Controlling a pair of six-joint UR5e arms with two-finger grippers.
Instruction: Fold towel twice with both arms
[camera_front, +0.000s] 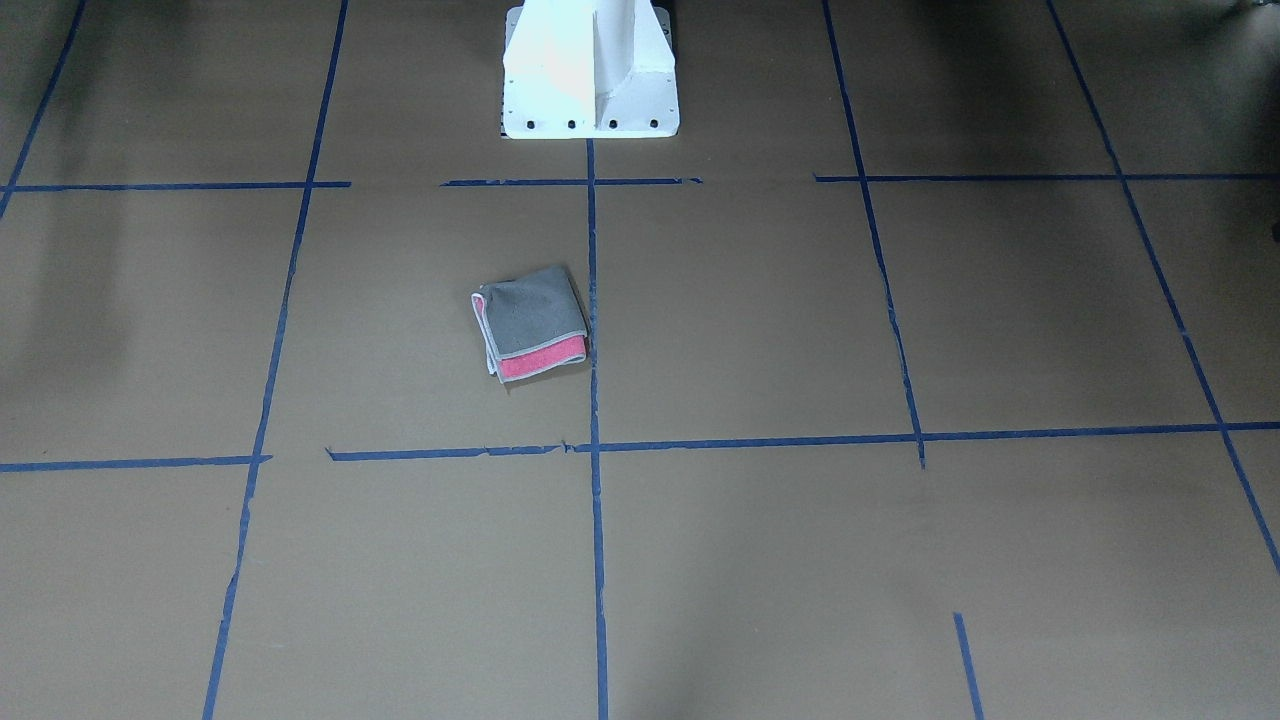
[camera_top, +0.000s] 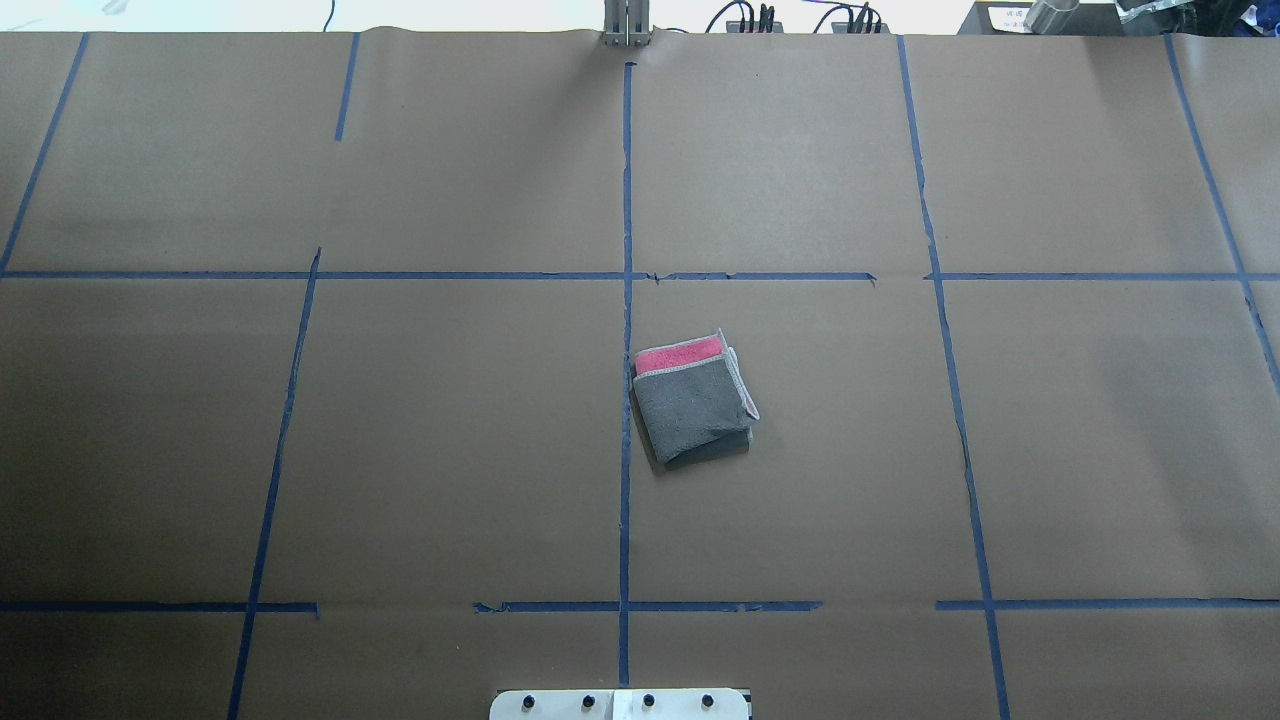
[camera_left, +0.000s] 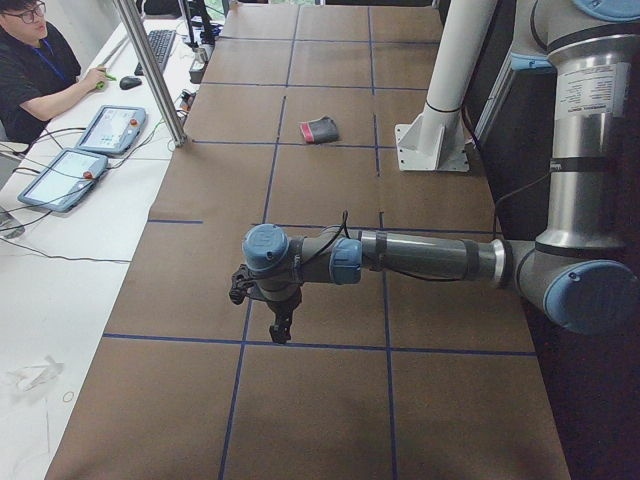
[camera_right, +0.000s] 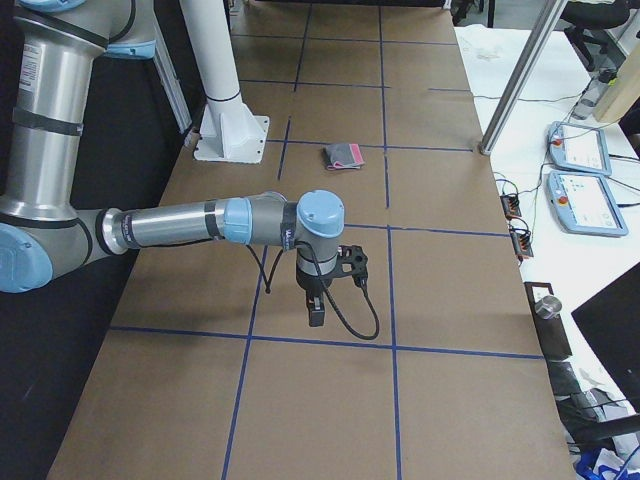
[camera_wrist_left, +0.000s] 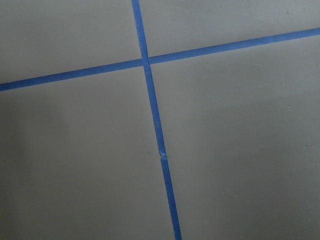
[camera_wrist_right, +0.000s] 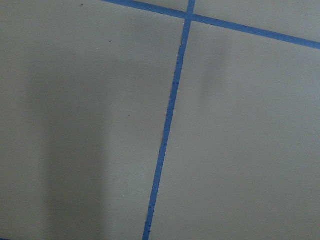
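Observation:
The towel lies folded into a small square near the table's middle, grey face up with a pink strip along its far edge. It also shows in the front-facing view, the left side view and the right side view. My left gripper hangs over the table far from the towel, toward my left end. My right gripper hangs likewise toward my right end. Both show only in the side views, so I cannot tell whether they are open or shut. Neither holds the towel.
Brown paper with blue tape lines covers the table. The white pedestal base stands at the robot's edge. A metal post stands at the far edge. An operator sits with tablets beyond it.

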